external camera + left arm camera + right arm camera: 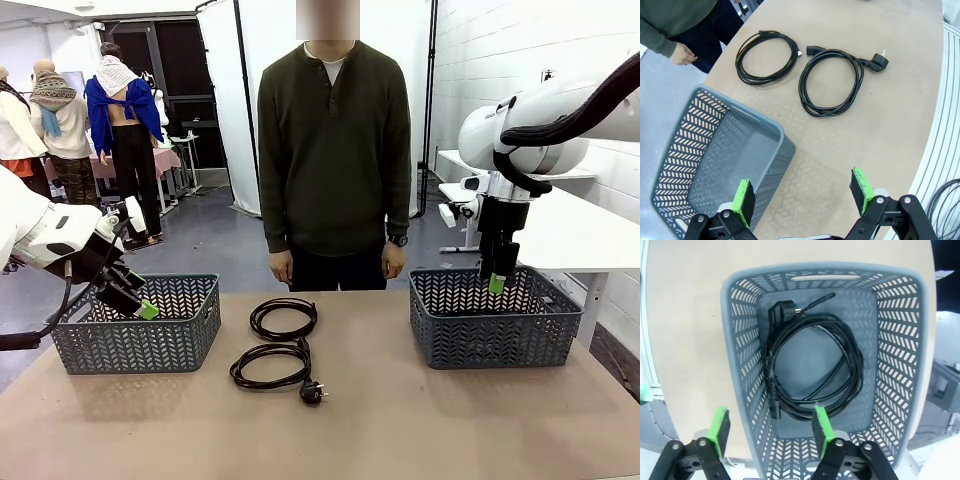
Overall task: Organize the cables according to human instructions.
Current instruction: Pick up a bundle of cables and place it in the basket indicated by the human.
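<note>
My right gripper (770, 426) is hanging over the right basket (825, 267), pads spread wide and clamping nothing. More than one cable (812, 370) is lying coiled on that basket's floor, a plug tucked against a side wall. The coil's nearest loop is slipping out of sight behind my finger (821, 426). From the front, the lattice wall is hiding the basket's inside. My fingers are also lining up edge-on there, so that view isn't giving me the gap.

My left gripper (803, 192) is hovering at the left basket (700, 150) by the table's (900, 125) left edge. It's open too, one pad over the basket's rim and the other over bare table. The basket's near end is running off the bottom of my wrist view, so I cannot tell what is lying there.

Two more cables are resting mid-table between the baskets. The far coil (283, 318) is lying toward the person's edge and the near coil (270, 365) just beside it; I can't tell whether they're touching. The near coil's chunky plug (312, 392) is sticking out toward my edge.

The person (335, 150) is standing at the far edge, arms hanging down. Through my left wrist I'm catching a sleeve, one hand (682, 55) and part of the sweater and dark trousers, cropped at the corner. Thin dark loops in that view's bottom right corner are cut off, and I can't make out what they are.
</note>
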Robot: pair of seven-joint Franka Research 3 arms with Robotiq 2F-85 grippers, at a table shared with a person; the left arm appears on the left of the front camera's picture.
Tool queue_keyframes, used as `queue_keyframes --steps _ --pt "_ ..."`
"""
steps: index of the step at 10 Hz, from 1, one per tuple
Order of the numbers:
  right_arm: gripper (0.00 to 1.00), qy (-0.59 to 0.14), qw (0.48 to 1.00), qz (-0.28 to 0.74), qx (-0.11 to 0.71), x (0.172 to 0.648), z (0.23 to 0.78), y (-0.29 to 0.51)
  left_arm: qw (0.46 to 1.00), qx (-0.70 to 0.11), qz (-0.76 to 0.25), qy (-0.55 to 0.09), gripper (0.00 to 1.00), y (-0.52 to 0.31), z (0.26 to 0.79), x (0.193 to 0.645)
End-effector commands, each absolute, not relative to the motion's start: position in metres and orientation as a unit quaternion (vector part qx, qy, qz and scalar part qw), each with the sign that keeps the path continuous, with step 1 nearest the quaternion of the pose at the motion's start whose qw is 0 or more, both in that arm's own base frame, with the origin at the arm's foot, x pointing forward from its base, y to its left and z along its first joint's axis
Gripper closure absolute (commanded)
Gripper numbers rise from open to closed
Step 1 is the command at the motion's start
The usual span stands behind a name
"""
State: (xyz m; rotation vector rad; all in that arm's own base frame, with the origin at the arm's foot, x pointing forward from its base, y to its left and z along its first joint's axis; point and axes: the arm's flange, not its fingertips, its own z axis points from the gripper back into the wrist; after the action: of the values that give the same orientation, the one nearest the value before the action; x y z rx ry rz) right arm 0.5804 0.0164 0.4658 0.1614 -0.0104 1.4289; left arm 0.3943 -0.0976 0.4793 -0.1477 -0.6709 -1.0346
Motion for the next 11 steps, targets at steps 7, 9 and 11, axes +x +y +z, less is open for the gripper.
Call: queue_keyframes --steps 7,9,11 --pt "0.0 -0.004 0.753 0.654 0.075 0.5803 0.4671 0.0207 0.814 -0.075 -0.483 -0.315 0.0 -0.0953 0.4764 0.3921" --pt "0.0 -0.004 0.753 0.654 0.075 0.5803 0.4671 0.0207 0.814 -0.075 -0.483 -0.315 0.0 -0.0953 0.4764 0.3921" --pt "0.0 -0.004 0.753 0.654 0.075 0.5803 0.4671 0.0207 0.814 -0.075 -0.483 -0.315 0.0 -0.0953 0.4764 0.3921"
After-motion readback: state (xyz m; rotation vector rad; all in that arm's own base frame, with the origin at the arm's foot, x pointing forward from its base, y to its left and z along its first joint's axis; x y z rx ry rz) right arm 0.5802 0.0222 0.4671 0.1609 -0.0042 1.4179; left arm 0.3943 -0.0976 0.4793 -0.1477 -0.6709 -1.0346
